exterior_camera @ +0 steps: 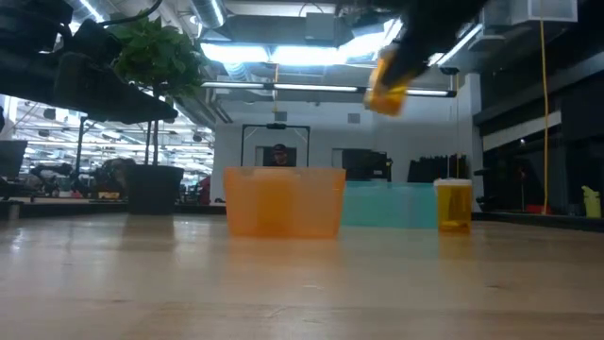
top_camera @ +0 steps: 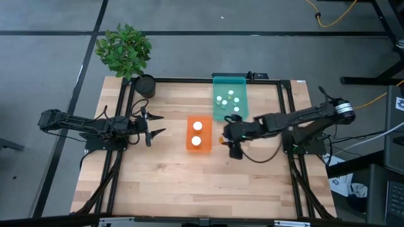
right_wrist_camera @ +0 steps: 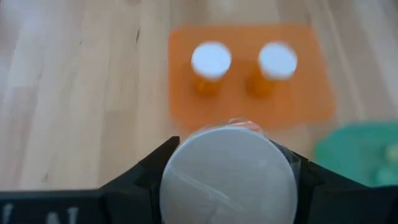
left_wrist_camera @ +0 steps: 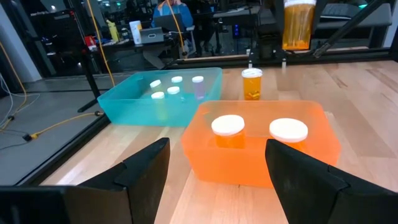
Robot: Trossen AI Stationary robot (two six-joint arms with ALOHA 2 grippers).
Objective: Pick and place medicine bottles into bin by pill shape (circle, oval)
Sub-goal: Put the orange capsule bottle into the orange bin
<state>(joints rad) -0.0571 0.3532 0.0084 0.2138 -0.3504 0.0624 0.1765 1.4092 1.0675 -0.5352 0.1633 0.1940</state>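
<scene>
My right gripper (right_wrist_camera: 227, 171) is shut on an amber medicine bottle (exterior_camera: 387, 80) with a white cap, high above the table just right of the orange bin (top_camera: 197, 133). Two white-capped bottles (left_wrist_camera: 228, 127) stand in that bin. The teal bin (top_camera: 229, 104) behind it holds several small bottles (left_wrist_camera: 176, 86). One more amber bottle (left_wrist_camera: 252, 84) stands upright on its base on the wood, beyond the orange bin. My left gripper (left_wrist_camera: 217, 168) waits open and level at the table's left, pointing at the orange bin. My right gripper pinches the bottle at its top between its two fingers, one finger on each side of the white cap (right_wrist_camera: 227, 183). The fingers slant down from the table's right side. The amber body (left_wrist_camera: 298, 25) hangs below them, lifted clear of the table and a little tilted.
A potted plant (top_camera: 126, 53) stands at the table's far left corner. Bare wood lies in front of the bins toward the near edge (top_camera: 202, 189). A dark metal frame (top_camera: 287, 113) runs along the table's sides.
</scene>
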